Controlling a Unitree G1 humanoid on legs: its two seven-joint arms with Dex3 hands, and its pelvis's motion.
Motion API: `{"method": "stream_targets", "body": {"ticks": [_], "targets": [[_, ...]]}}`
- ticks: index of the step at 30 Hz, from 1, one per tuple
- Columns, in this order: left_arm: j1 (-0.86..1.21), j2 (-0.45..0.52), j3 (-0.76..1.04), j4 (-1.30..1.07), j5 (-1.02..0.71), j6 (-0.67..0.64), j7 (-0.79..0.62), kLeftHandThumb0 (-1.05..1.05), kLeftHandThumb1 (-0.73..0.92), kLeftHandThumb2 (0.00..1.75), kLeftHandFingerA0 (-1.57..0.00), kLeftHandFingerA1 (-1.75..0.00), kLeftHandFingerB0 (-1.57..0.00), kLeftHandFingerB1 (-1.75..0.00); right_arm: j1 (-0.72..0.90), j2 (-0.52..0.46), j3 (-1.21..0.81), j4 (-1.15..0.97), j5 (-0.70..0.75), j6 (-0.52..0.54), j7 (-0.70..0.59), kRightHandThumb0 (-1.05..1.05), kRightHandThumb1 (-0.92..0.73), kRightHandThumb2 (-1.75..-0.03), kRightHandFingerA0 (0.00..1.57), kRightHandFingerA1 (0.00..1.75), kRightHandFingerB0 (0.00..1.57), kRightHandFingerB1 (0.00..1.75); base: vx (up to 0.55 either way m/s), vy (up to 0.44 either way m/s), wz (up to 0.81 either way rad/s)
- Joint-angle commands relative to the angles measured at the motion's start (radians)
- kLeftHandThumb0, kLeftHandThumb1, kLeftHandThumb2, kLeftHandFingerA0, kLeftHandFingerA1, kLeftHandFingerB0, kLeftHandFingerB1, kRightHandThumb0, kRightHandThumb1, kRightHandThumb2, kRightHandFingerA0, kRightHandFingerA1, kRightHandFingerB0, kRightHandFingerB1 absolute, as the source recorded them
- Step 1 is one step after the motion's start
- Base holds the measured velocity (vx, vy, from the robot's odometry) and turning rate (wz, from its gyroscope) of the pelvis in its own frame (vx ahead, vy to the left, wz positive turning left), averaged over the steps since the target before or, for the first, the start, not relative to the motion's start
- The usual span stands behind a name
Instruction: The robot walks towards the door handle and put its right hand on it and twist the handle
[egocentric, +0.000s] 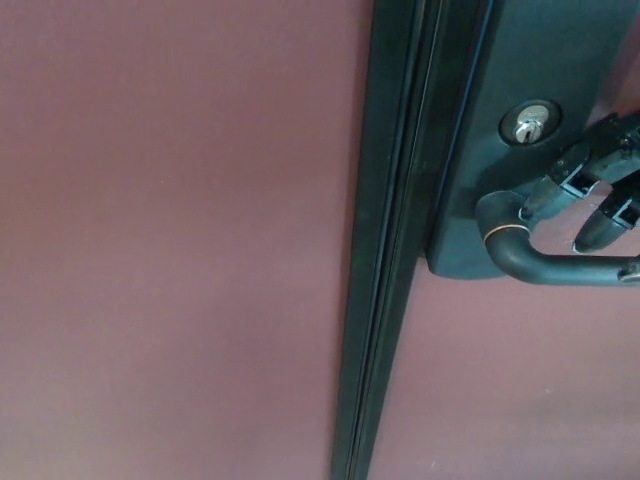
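A dark lever door handle (545, 262) juts from a dark lock plate (520, 150) at the right edge of the head view, with a silver keyhole (527, 125) above it. My right hand (590, 190) reaches in from the right, just above the lever. Two black fingers (545, 195) point down toward the handle's neck, spread apart and holding nothing. Whether a fingertip touches the lever is unclear. The rest of the hand is cut off by the picture's edge. My left hand does not show.
A reddish-brown door panel (170, 240) fills the left. A dark vertical door edge or frame strip (385, 260) runs from top to bottom, just left of the lock plate.
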Motion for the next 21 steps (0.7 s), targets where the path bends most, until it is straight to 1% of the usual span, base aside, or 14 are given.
{"method": "stream_targets", "body": {"ticks": [1,4,9,13,17,18,19,21], "targets": [[0.012,0.005,-0.008,0.000,0.004,0.000,-0.008,-0.40,0.44,0.73,-0.56,-0.57,-0.46,-0.49,0.018,0.031,0.020,0.008,-0.067,-0.002,0.017,-0.57,-0.40,-0.78,0.44,0.53,0.35,0.46,0.00,0.000,0.00],[0.021,0.008,0.002,-0.004,-0.009,-0.011,-0.018,-0.40,0.44,0.73,-0.56,-0.56,-0.45,-0.49,0.025,0.040,0.046,-0.012,-0.096,0.021,0.015,-0.60,-0.42,-0.78,0.41,0.51,0.33,0.44,0.00,0.000,0.00],[0.021,0.008,0.003,-0.005,-0.007,-0.010,-0.019,-0.40,0.44,0.73,-0.56,-0.56,-0.45,-0.49,0.033,0.038,0.050,-0.011,-0.121,0.020,0.028,-0.62,-0.42,-0.78,0.42,0.51,0.34,0.44,0.00,0.000,0.00],[0.027,0.007,0.013,0.000,-0.015,-0.003,-0.027,-0.39,0.44,0.74,-0.55,-0.57,-0.43,-0.49,0.045,0.011,0.034,0.006,-0.133,0.012,0.060,-0.63,-0.43,-0.78,0.42,0.51,0.34,0.44,0.00,0.000,0.00],[0.027,0.007,0.017,0.000,-0.013,-0.002,-0.028,-0.39,0.44,0.74,-0.55,-0.57,-0.43,-0.49,0.046,0.015,0.029,0.009,-0.141,0.012,0.069,-0.63,-0.43,-0.78,0.42,0.51,0.34,0.44,0.00,0.000,0.00],[0.030,0.006,0.021,0.002,-0.017,0.002,-0.029,-0.39,0.44,0.72,-0.58,-0.56,-0.45,-0.49,0.048,0.002,0.018,0.000,-0.136,0.021,0.078,-0.62,-0.43,-0.78,0.42,0.51,0.34,0.44,0.00,0.000,0.00],[0.031,0.005,0.024,0.003,-0.018,0.003,-0.029,-0.31,0.53,0.56,-0.63,-0.48,-0.50,-0.39,0.050,-0.004,0.013,-0.004,-0.136,0.024,0.083,-0.62,-0.43,-0.78,0.42,0.51,0.33,0.44,0.00,0.000,0.00],[0.033,0.003,0.029,0.003,-0.018,0.004,-0.030,-0.31,0.53,0.56,-0.63,-0.48,-0.51,-0.39,0.055,-0.004,0.011,-0.003,-0.143,0.018,0.089,-0.61,-0.43,-0.78,0.42,0.51,0.33,0.44,0.00,0.000,0.00]]}}
